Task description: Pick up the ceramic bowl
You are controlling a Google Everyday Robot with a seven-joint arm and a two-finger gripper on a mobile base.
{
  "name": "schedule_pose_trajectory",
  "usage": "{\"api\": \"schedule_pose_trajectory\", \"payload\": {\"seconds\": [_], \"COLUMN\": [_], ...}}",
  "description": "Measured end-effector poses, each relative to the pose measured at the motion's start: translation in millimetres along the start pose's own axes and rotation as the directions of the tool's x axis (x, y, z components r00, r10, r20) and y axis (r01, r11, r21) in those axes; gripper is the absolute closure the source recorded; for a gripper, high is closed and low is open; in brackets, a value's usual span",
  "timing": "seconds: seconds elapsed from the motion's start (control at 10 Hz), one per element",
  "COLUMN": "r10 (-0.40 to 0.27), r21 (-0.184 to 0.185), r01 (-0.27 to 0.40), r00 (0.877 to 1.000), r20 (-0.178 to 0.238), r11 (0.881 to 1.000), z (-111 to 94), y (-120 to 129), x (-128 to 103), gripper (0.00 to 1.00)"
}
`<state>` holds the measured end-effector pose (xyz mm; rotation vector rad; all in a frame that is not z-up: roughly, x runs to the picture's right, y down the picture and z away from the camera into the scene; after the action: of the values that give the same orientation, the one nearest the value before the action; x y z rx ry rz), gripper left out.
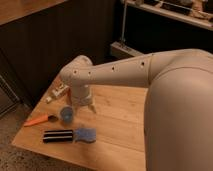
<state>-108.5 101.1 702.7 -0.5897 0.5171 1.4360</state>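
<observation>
Your arm (pixel 115 75) spans desk (pixel 122 120). End effector (pixel 82 104) points down, well above desk; apart or together, cannot tell. Ceramic bowl not in your view, possibly hidden beneath end effector. Blue cup (pixel 66 114) just beside it, camera side. Judgement: grasp not yet made, lift remains.

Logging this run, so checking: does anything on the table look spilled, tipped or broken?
Nothing stands out. The blue cup stands upright, no spill shows on the table, and the gripper hangs just behind the cup. The ceramic bowl is not in sight.
</observation>
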Motion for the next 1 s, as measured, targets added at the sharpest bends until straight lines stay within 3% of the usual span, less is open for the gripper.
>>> {"api": "schedule_pose_trajectory", "payload": {"seconds": [0.2, 0.5, 0.7, 1.0], "r10": [0.006, 0.051, 0.072, 0.048], "r21": [-0.013, -0.033, -0.019, 0.012], "r01": [-0.005, -0.048, -0.07, -0.05], "r00": [1.0, 0.993, 0.986, 0.987], "r20": [0.023, 0.104, 0.152, 0.152], "r11": [1.0, 0.998, 0.997, 0.999], "z": [-4, -22, -34, -29], "y": [0, -19, -31, -14], "x": [-16, -80, -120, -158], "gripper": [0.35, 0.35, 0.35, 0.35]}}
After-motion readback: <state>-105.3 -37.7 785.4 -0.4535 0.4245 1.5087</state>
